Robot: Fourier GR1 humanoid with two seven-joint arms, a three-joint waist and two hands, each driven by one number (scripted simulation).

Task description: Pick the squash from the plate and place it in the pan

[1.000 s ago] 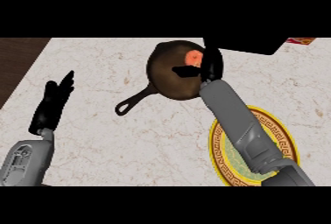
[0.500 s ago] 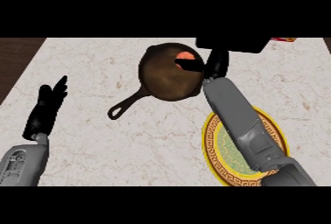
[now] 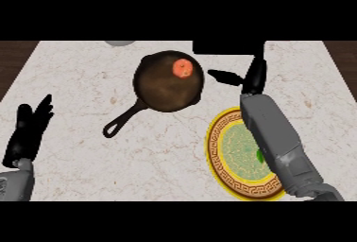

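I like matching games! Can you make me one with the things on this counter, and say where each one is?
Things:
1. squash
2. pan
3. plate
4. left hand

Places:
A. partly under the right forearm
B. near the left edge, fingers up
C. inside the pan
D. on the counter, handle pointing to the lower left

Pairs: 1-C, 2-D, 3-A, 4-B

- Squash [image 3: 182,68]: small, round, orange-red; lying inside the pan, toward its far right side.
- Pan [image 3: 169,88]: dark brown skillet, upright on the counter, black handle pointing toward the near left.
- Plate [image 3: 233,146]: round, yellow-rimmed, green centre; just beside the pan, nearer and rightward.
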